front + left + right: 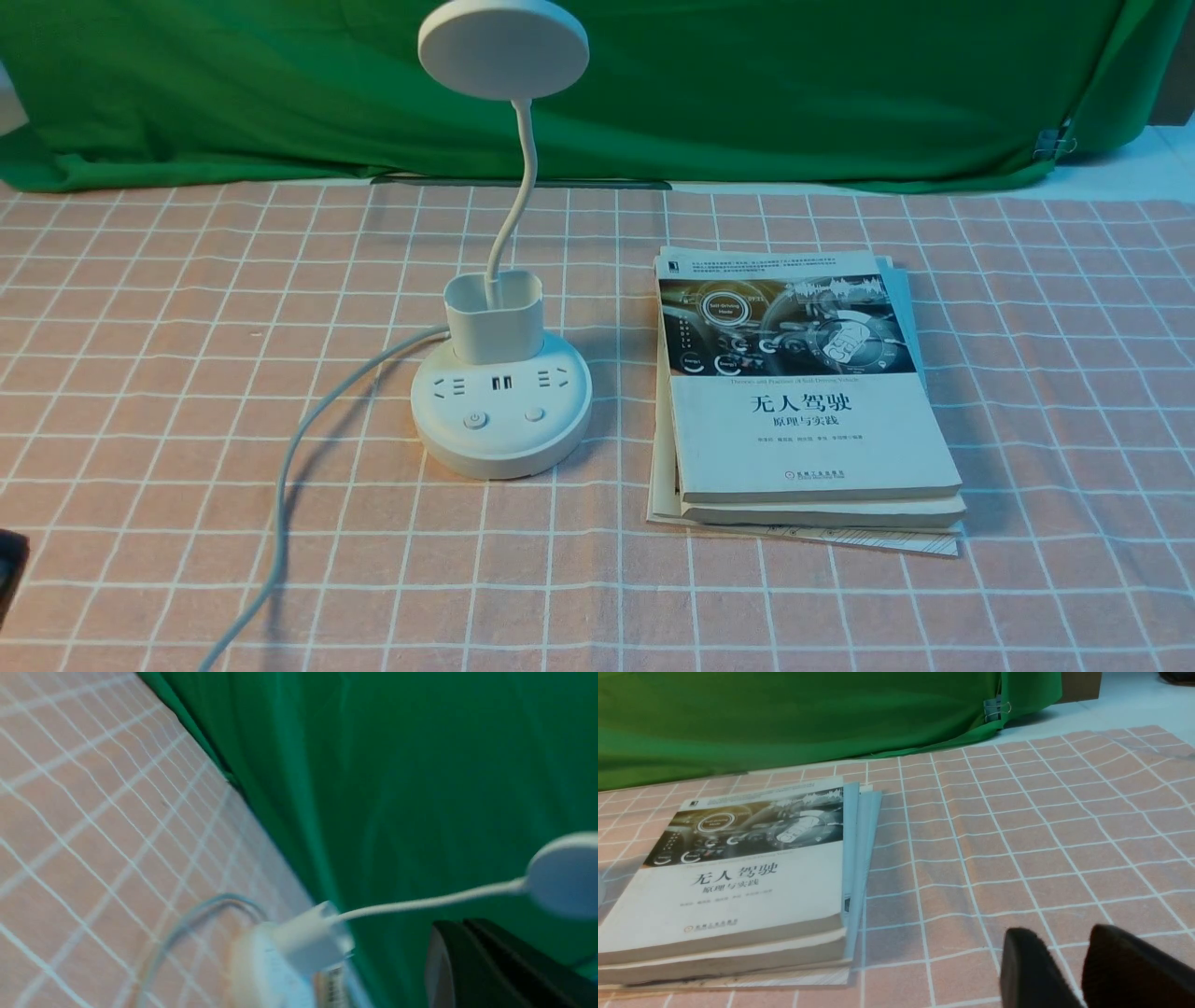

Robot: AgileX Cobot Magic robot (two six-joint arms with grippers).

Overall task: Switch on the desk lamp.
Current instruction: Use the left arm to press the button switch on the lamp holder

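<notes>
The white desk lamp stands left of the table's middle. Its flat round head [503, 47] is held high on a thin curved gooseneck [523, 177] that rises from a cup-like holder [494, 315]. The round base [502, 415] has sockets, a power button [476, 420] and a second button [534, 414]. Its white cord [289, 467] runs off toward the front left. The head does not glow. The lamp is blurred in the left wrist view [299, 947]. My left gripper [460, 926] is shut, empty and apart from the lamp. My right gripper [1062, 935] is open and empty over bare cloth.
A stack of books [803, 392] lies right of the lamp and also shows in the right wrist view [733, 872]. A pink checked cloth [187, 308] covers the table. A green curtain [794, 84] hangs along the back. A dark part [9, 569] shows at the left edge.
</notes>
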